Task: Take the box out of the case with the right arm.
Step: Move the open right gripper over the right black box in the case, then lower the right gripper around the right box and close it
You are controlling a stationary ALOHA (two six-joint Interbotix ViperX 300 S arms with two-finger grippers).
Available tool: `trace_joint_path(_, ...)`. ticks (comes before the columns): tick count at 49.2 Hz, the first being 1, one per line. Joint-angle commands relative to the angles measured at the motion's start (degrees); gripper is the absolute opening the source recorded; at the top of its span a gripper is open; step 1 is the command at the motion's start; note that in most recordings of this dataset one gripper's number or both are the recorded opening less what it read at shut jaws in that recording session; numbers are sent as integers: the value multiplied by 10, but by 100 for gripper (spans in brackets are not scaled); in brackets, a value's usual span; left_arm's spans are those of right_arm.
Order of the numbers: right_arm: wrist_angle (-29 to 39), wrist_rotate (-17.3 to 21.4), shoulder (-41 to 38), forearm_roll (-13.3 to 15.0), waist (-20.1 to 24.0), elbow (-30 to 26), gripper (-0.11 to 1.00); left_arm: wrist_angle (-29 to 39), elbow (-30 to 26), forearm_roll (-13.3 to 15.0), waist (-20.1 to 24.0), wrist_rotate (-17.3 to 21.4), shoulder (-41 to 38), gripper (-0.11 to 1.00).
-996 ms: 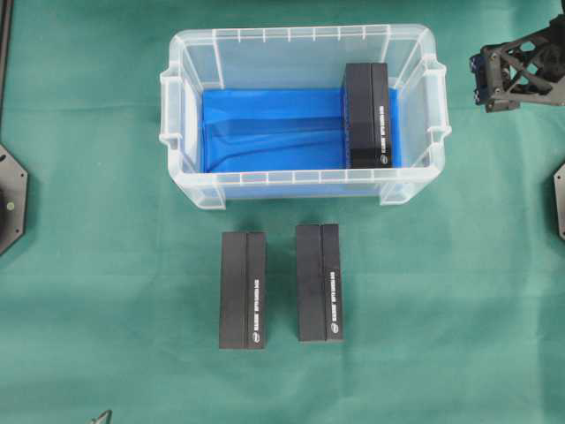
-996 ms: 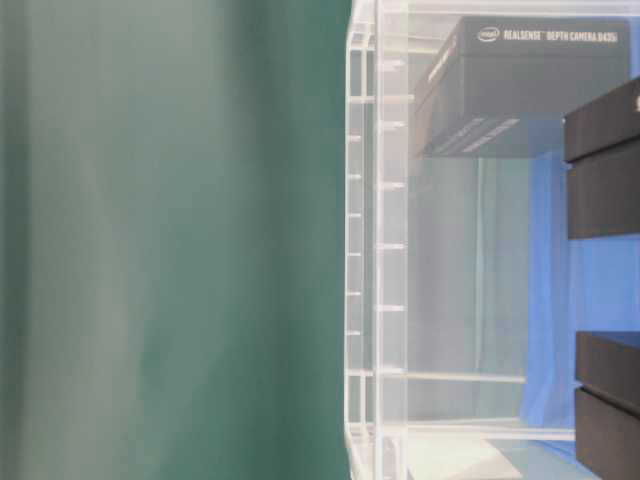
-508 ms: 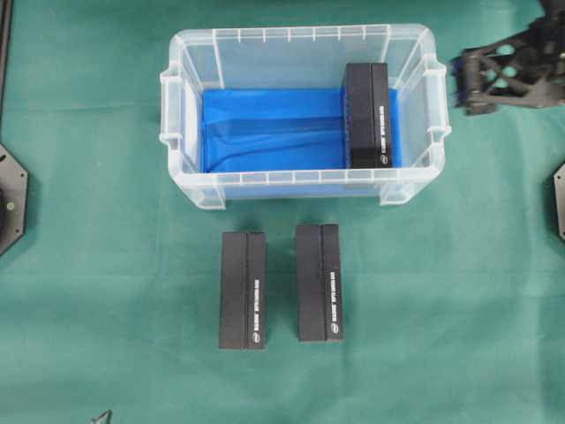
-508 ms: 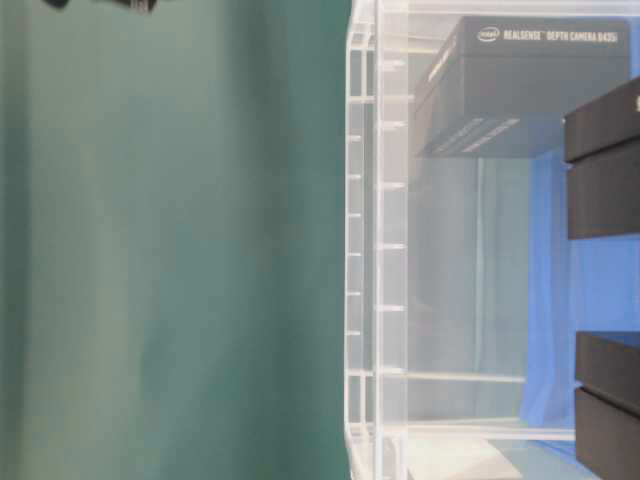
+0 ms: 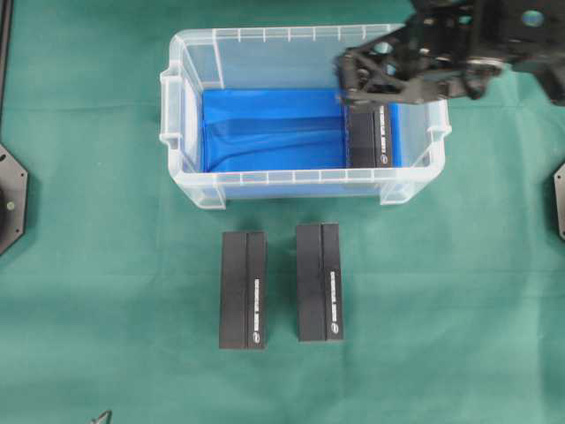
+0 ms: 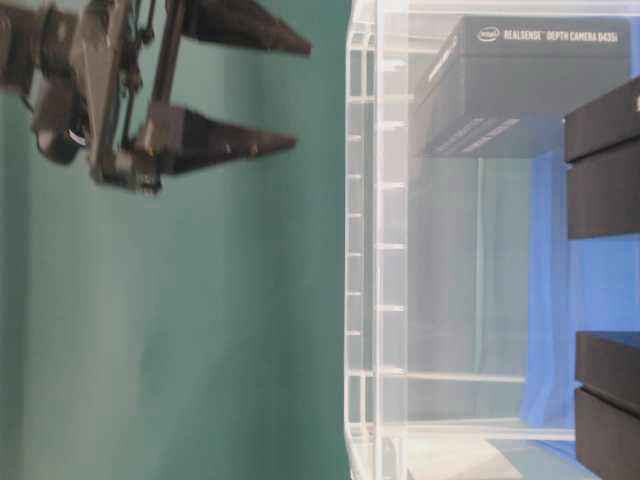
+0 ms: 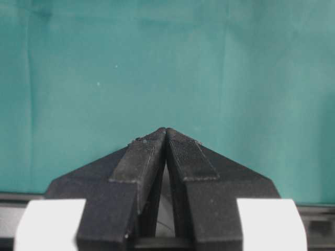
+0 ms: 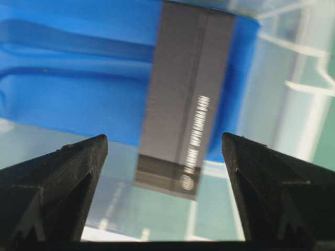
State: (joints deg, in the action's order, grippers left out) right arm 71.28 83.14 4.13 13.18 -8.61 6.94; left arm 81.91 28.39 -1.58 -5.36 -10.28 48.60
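Right pincer (image 5: 346, 78) now over case (image 5: 181, 115); box (image 5: 371, 137) inside.

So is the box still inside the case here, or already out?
Inside. The box lies on the blue sheet in the case; the right end effector hangs open above it.

Green cloth-covered surface under even light

The green cloth (image 5: 106, 291) covers the whole surface, faintly creased, with soft shadows and no wall or window visible.
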Motion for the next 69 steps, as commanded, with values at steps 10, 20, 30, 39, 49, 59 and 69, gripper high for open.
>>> trace_joint_path(10, 26, 4, -5, 0, 2, -28, 88, -3, -6, -2, -2, 2, 4, 2)
trace_joint_path(20, 25, 5, -6, 0, 2, -28, 88, -3, -6, -2, -2, 2, 4, 2)
trace_joint_path(30, 25, 5, -9, 0, 2, -27, 88, -3, -6, -2, -2, 1, 2, 2)
trace_joint_path(39, 25, 5, -9, 0, 2, -25, 88, -3, -6, -3, -2, 1, 1, 2)
trace_joint_path(49, 26, 4, -9, 0, 2, -25, 88, -3, -6, -2, -2, 1, 1, 2)
trace_joint_path(59, 26, 4, -9, 0, 1, -25, 88, -3, -6, -2, -2, 1, 1, 2)
trace_joint_path(69, 25, 4, -9, 0, 2, -25, 88, -2, -6, -2, -2, 1, 0, 2)
